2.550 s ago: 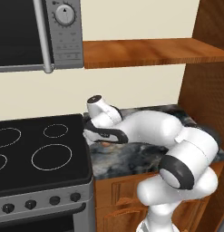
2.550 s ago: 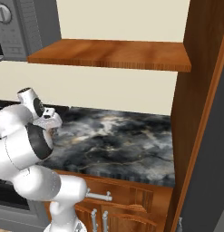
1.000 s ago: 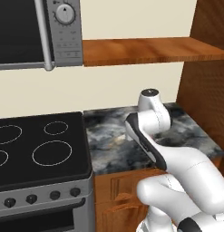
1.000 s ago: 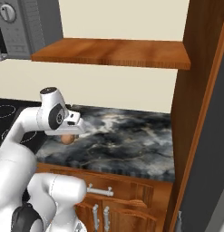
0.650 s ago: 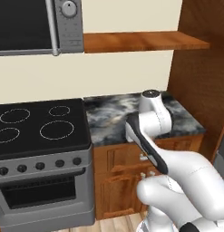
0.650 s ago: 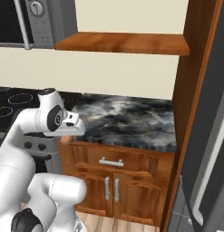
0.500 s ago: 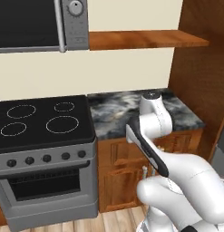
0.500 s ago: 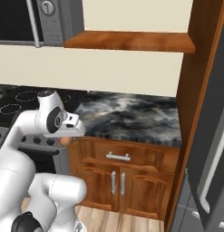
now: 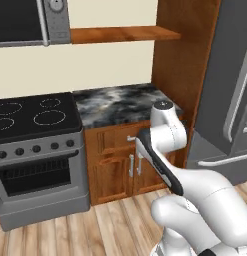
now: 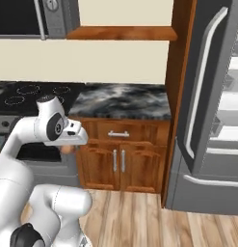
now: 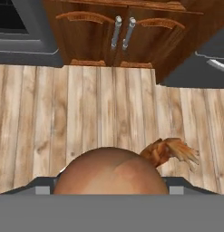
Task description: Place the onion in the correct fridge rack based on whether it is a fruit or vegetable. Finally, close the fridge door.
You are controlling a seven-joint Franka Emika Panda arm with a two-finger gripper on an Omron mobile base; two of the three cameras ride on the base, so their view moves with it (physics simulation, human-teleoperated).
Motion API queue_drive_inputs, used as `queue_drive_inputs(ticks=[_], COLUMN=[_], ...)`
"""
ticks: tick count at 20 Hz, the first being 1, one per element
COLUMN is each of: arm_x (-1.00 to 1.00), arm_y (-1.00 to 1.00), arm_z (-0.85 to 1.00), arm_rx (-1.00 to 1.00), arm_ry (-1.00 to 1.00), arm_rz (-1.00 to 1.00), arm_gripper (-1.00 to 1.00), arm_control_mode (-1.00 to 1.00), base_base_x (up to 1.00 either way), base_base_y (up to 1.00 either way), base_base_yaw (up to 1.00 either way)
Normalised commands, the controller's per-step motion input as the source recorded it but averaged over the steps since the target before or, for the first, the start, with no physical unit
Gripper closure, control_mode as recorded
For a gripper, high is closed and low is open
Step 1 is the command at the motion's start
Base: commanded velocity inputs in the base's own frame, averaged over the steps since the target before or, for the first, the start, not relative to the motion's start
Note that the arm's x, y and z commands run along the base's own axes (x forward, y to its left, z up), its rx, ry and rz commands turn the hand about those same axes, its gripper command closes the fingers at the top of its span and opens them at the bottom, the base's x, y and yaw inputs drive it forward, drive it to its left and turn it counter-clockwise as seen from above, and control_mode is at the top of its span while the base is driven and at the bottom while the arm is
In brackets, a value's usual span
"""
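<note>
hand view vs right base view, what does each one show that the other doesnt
Hand view alone: the onion close up at the bottom of the frame, its papery tuft sticking out to one side, above the plank floor.

Right base view alone: the microwave, the wooden shelf, the marble counter, the drawer and the open fridge door, with pale fridge shelves past it.

Both: the stove, the wooden cabinet doors with their two metal handles, the plank floor and the fridge's grey base.
</note>
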Motion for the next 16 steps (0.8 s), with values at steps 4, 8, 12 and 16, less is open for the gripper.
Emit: queue_drive_inputs(ticks=[4, 8, 12, 16], arm_x=[0.0, 0.0, 0.0, 0.0], arm_y=[0.0, 0.0, 0.0, 0.0], arm_z=[0.0, 0.0, 0.0, 0.0], arm_rx=[0.0, 0.0, 0.0, 0.0], arm_ry=[0.0, 0.0, 0.0, 0.0], arm_rz=[0.0, 0.0, 0.0, 0.0], arm_gripper=[1.0, 1.0, 1.0, 1.0], arm_control_mode=[1.0, 1.0, 1.0, 1.0], base_base_x=[-0.63, -0.06, 0.15, 0.08], base_base_y=[-0.65, -0.88, -1.0, -0.86], base_base_yaw=[-0.29, -0.14, -0.05, -0.25])
